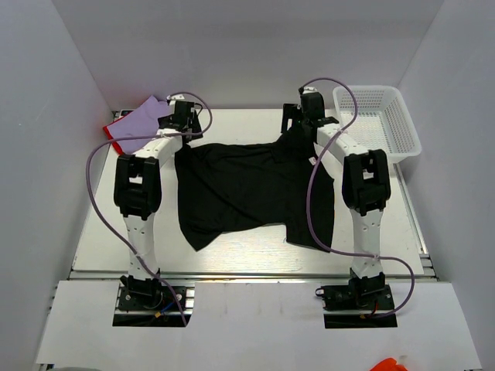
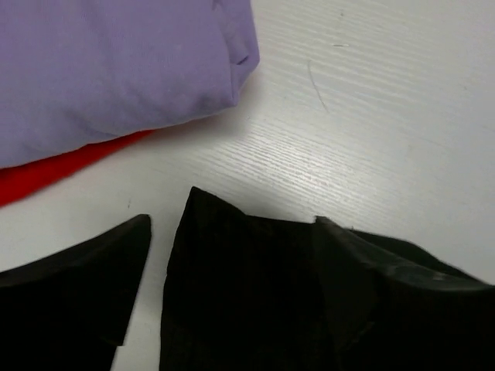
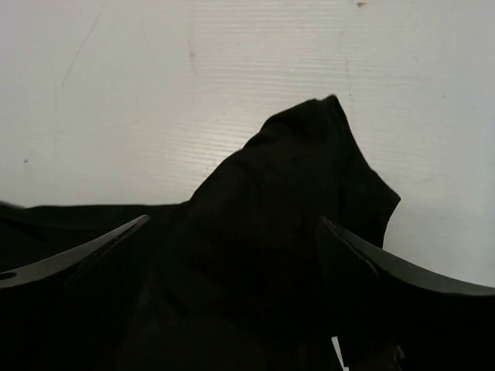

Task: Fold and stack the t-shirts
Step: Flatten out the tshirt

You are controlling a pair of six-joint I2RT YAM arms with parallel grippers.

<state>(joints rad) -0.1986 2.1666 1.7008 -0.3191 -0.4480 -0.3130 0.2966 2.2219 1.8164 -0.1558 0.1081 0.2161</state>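
Observation:
The black t-shirt (image 1: 247, 185) lies spread across the middle of the table. My left gripper (image 1: 186, 137) is at its far left corner. In the left wrist view the gripper (image 2: 232, 219) is open, with a corner of the black cloth (image 2: 240, 294) between the fingers. My right gripper (image 1: 296, 124) is at the far right corner. In the right wrist view the gripper (image 3: 232, 219) is open, with a raised bunch of the black cloth (image 3: 271, 193) between the fingers. The lavender t-shirt (image 1: 143, 116) lies folded on the red t-shirt (image 1: 116, 141) at the far left; both show in the left wrist view (image 2: 108, 69) (image 2: 46, 174).
A white mesh basket (image 1: 407, 139) stands at the far right corner of the table. White walls close in the table at the left, back and right. Purple cables hang from both arms over the table.

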